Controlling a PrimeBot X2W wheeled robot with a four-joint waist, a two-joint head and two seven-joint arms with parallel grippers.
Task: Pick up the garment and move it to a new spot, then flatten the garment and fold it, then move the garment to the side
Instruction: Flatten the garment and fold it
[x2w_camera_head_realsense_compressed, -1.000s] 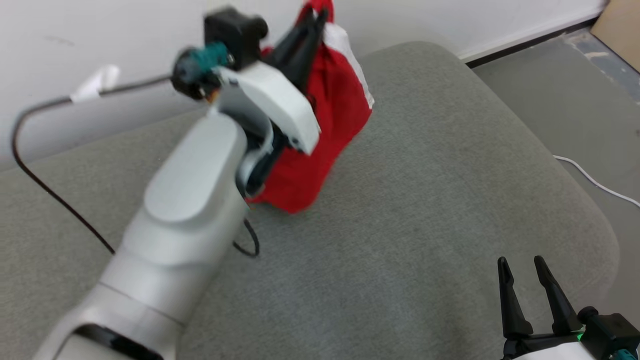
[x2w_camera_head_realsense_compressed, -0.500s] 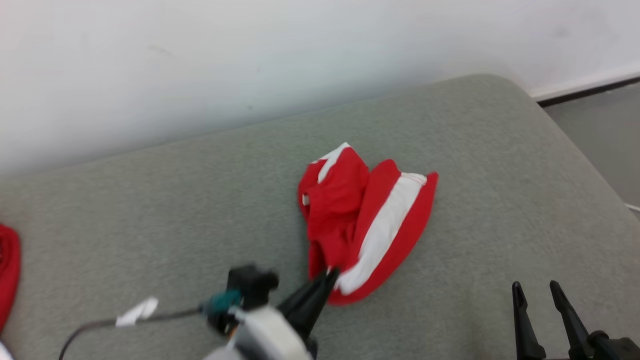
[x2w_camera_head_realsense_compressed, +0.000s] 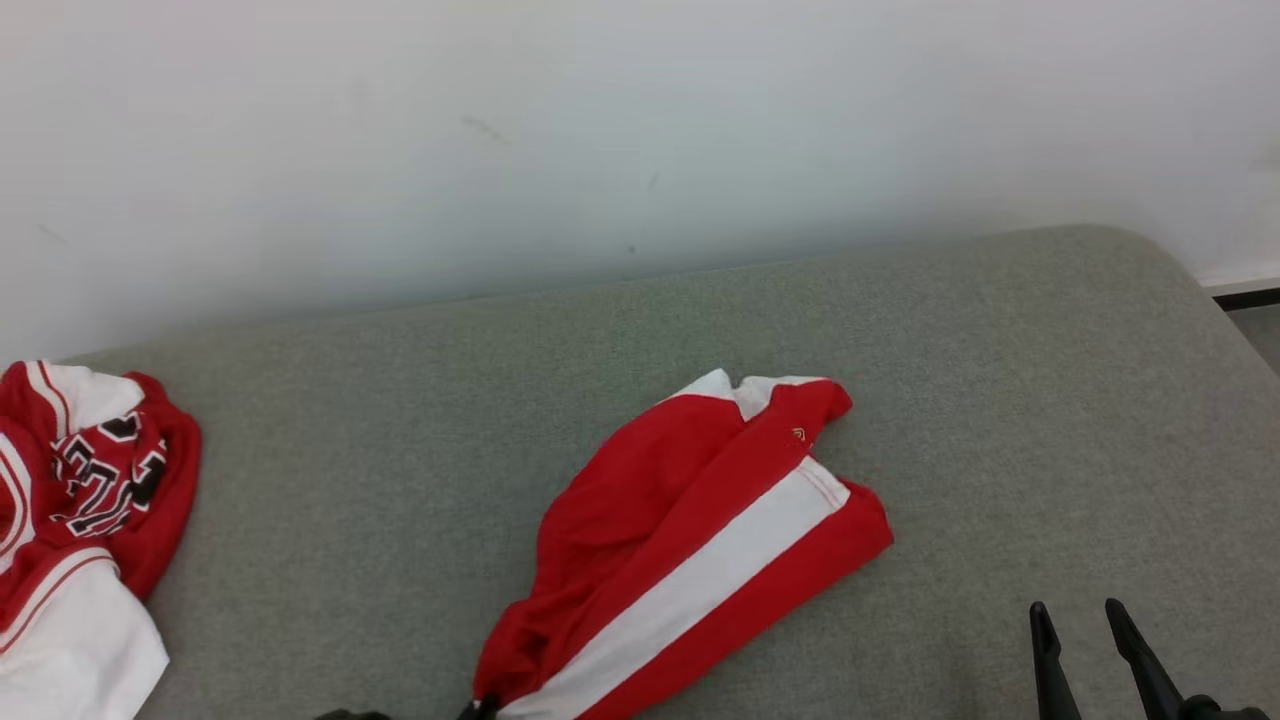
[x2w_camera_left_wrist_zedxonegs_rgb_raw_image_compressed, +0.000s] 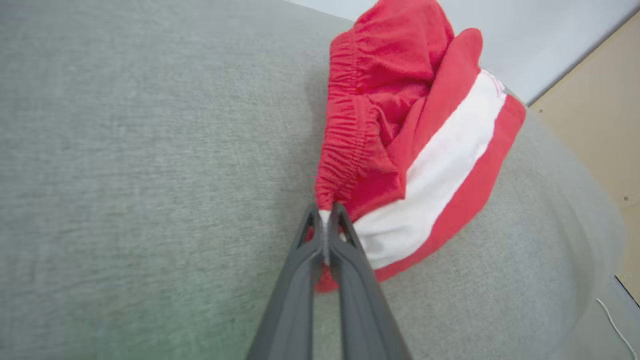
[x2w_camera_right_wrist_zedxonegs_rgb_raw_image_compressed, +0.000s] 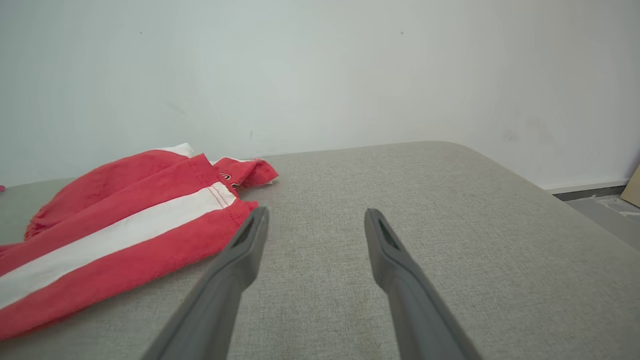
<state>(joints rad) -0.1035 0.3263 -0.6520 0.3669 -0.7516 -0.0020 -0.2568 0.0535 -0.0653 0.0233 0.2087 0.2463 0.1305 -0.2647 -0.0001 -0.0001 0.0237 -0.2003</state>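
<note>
Setting: a grey upholstered cushion (x2w_camera_head_realsense_compressed: 1000, 400) set against a plain white wall (x2w_camera_head_realsense_compressed: 600, 120).

Left tool (x2w_camera_left_wrist_zedxonegs_rgb_raw_image_compressed: 326, 212): fingers pressed together, clamped on a pinch of the red shorts (x2w_camera_left_wrist_zedxonegs_rgb_raw_image_compressed: 425, 150) at the end of the gathered elastic waistband (x2w_camera_left_wrist_zedxonegs_rgb_raw_image_compressed: 345, 140). From that pinch the shorts run away across the cushion. They lie near its middle, bunched and partly doubled over, with a broad white stripe (x2w_camera_left_wrist_zedxonegs_rgb_raw_image_compressed: 445, 165) uppermost along one leg.

Right tool (x2w_camera_right_wrist_zedxonegs_rgb_raw_image_compressed: 316, 220): fingers apart, holding nothing, low over the cushion just beside the hem end of the shorts.

Further out, at the cushion's left edge, a crumpled red and white jersey (x2w_camera_head_realsense_compressed: 80, 480) lies well apart from the shorts.

Assessment: the shorts appear to be laid at their new spot, so flattening is due.

Recommended: hold the left grip on the waistband end. Bring the right tool to the hem nearest it and pinch the full edge, not one loose layer. Then draw the two tools apart close to the cushion so the cloth spreads flat.

Risk: a high or uneven pull would likely roll the doubled leg under. The pull should also be kept away from the jersey.
</note>
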